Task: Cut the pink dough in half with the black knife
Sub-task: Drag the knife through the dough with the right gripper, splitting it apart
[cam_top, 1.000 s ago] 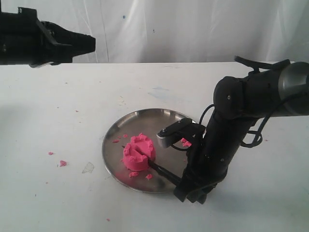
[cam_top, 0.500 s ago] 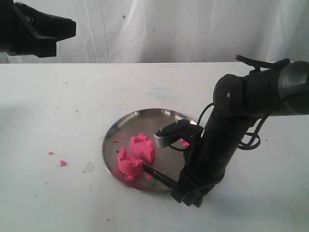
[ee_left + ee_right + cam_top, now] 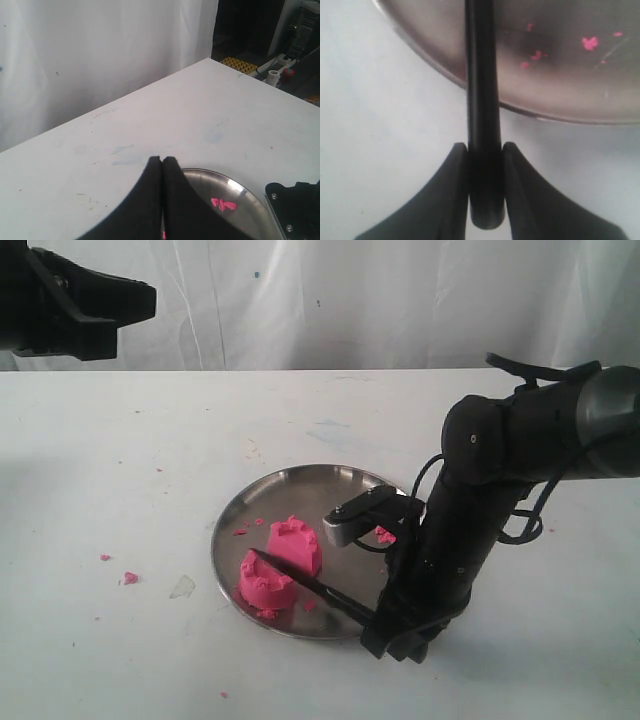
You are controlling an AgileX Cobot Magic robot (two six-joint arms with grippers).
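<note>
**Dough parting on the plate, blade lying across the gap**

Reading the metal plate (image 3: 300,488) as a dial in the exterior view, the pink dough (image 3: 293,543) is sitting toward 8 o'clock in two pieces: a taller chunk nearer the centre and a lower chunk (image 3: 262,588) close to the rim at 7 o'clock. The black knife (image 3: 310,584) is coming in from 4 o'clock, its blade running between the pieces and pointing toward 9 o'clock. The right gripper (image 3: 485,148) is pinching the knife's handle just outside the rim at 5 o'clock. The left gripper (image 3: 162,161) is hanging well away at 10 o'clock with its fingers pressed together, holding nothing.

Whether the pieces are fully parted at the base is not showing.

Several things are looking risky from here:

- The soft dough may be clinging to the blade, so a lift could drag a chunk along.
- The lower chunk is sitting near the rim; any sideways sweep toward 7 o'clock could push it onto the table.
- Nothing is steadying the plate, so blade pressure could slide it.
- The slim handle could be twisting in the pinch.
</note>
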